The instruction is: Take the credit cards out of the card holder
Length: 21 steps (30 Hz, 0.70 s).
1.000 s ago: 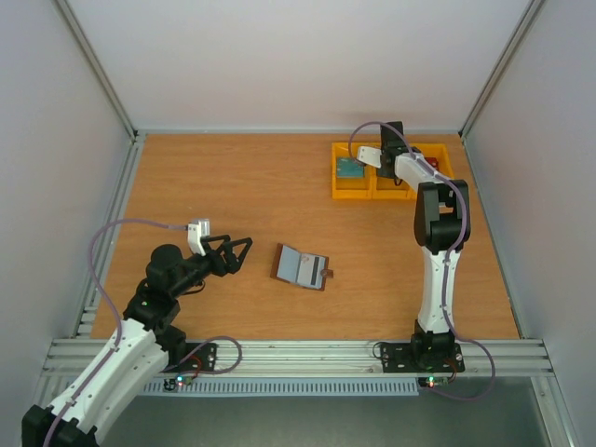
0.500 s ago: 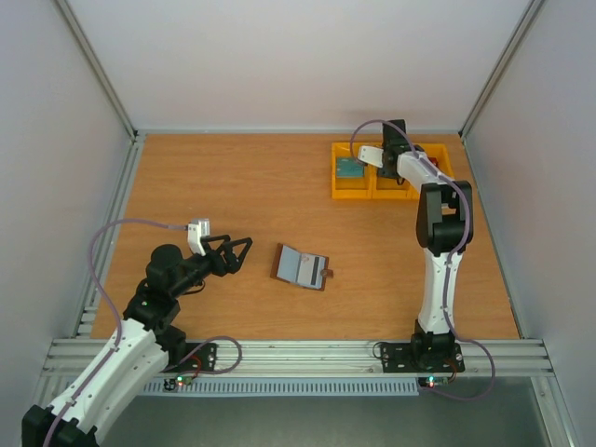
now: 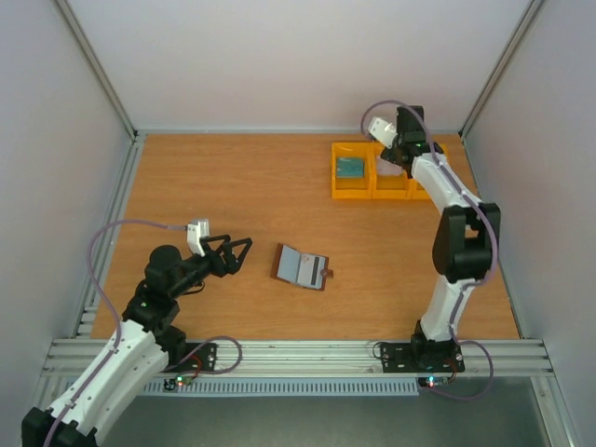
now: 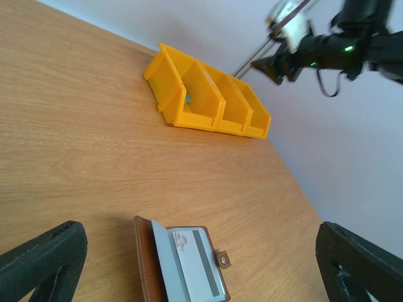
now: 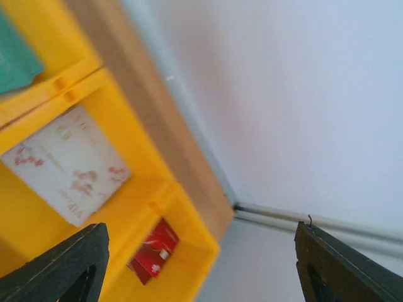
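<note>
Card holder (image 3: pixel 302 267) unfolded on white-walled wooden table (image 3: pixel 233 186); left fingers (image 4: pixel 44 258), right fingers (image 5: pixel 63 264) both spread.

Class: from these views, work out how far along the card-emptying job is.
Done: a teal card, a whitish card and a red card lie one per yellow bin. In hand: nothing; the right gripper above the bins and the left gripper are open and empty. Left: a pale card shows in the open card holder.

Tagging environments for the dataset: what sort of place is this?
Most likely a lab robot test cell: a wooden table boxed in by plain white panels, aluminium framing along its edges, and staged props, yellow bins and a card holder.
</note>
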Tool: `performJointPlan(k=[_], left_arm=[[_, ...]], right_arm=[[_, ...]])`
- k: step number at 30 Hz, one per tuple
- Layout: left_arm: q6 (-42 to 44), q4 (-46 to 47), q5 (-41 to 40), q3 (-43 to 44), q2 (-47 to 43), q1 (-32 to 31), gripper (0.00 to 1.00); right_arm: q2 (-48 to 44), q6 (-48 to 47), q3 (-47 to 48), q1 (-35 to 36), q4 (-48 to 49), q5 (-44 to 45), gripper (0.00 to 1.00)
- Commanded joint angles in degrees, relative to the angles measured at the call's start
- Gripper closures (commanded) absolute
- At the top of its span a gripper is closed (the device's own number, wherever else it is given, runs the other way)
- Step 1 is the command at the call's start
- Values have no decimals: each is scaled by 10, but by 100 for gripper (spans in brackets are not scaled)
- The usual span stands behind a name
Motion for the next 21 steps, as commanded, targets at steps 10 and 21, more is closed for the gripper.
performJointPlan(k=[10,21], left_arm=[[4,-287,133,181,156,4,7],[211,-612,222,433,551,1,1]], right_arm=[[-243,783,-73,93,-233,-148,27],[-250,871,-319,197,-245,-325,29]])
